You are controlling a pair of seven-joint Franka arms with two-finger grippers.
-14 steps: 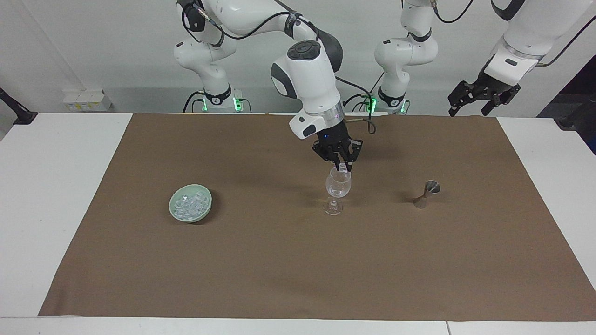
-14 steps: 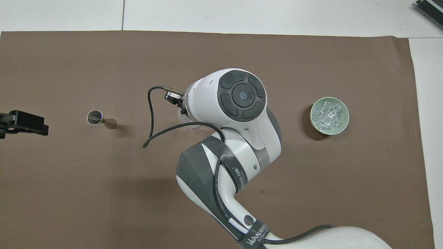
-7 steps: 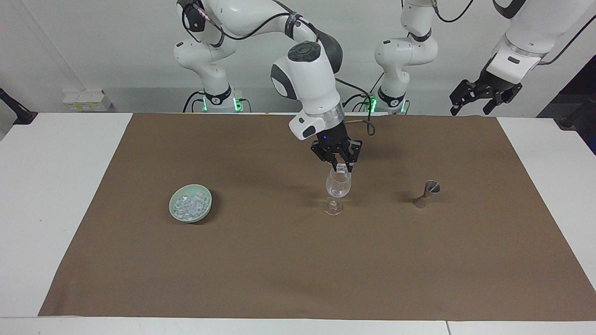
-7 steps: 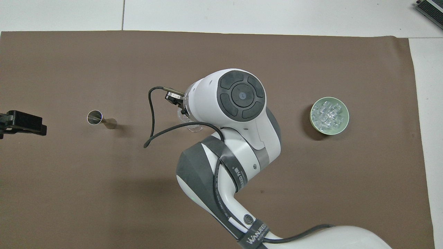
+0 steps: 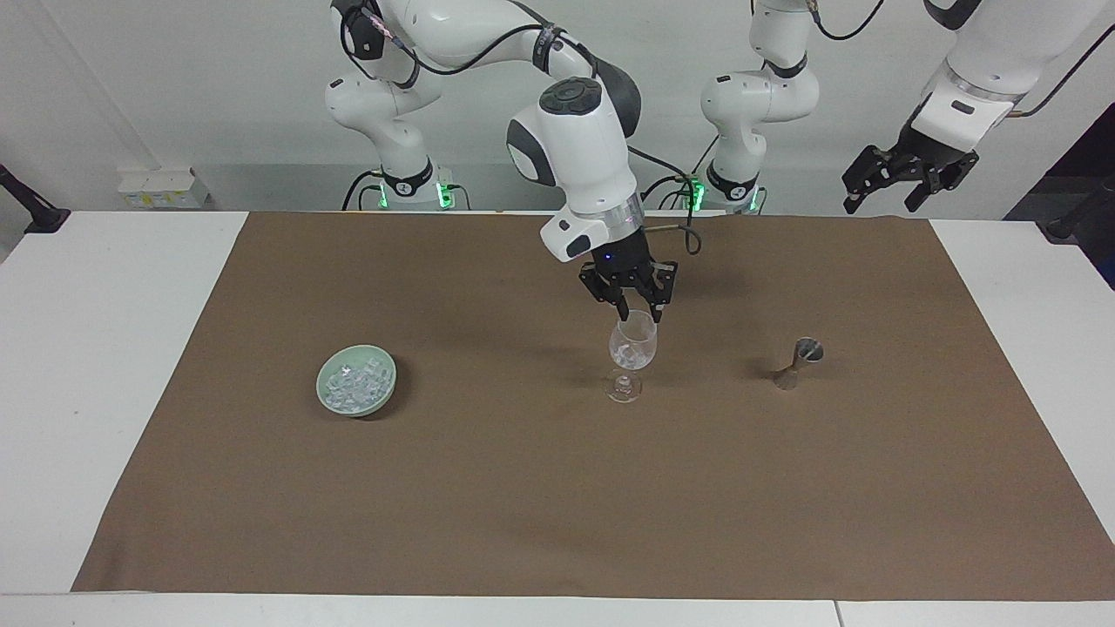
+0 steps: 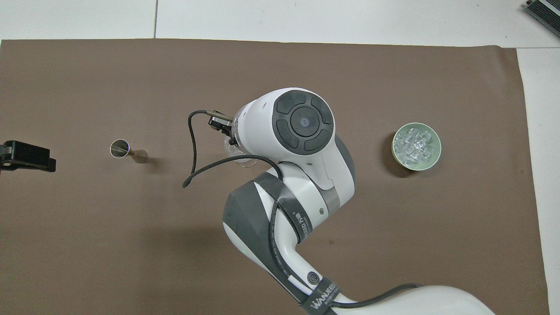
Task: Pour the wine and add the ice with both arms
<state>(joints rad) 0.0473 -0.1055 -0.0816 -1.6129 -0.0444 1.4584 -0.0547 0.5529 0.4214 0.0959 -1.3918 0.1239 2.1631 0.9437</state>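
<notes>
Right end effector: my black two-finger right end effector [image 5: 638, 313] hangs directly over the mouth of the clear stemmed glass [image 5: 632, 350], fingertips parted a little and pointing down, with nothing between them.
Right arm: my white, smooth-shelled right arm [image 6: 302, 144] with grey-black joints reaches over the middle of the cloth; in the overhead view its rounded wrist cap covers most of the glass.
Left end effector: my black left end effector [image 5: 906, 174] waits in the air above the cloth's edge at my left arm's end, its fingers spread wide and empty; in the overhead view only its tip [image 6: 26, 155] shows.
Ice: small glassy, clear-to-whitish cubes [image 5: 355, 385] lie heaped in a pale green round glazed bowl [image 5: 324, 383] toward my right arm's end of the surface, well apart from the glass. A few whitish cubes [image 5: 629, 354] lie inside the glass bowl too.
Glass: upright on its thin stem and round transparent foot, in the middle of the cloth.
Jigger: a small shiny metal hourglass-shaped measure [image 5: 798, 363] stands between the glass and my left arm's end, apart from both.
Cloth: a flat matte brown rectangular sheet [image 5: 488, 488] covers most of the white surface [image 5: 87, 348].
</notes>
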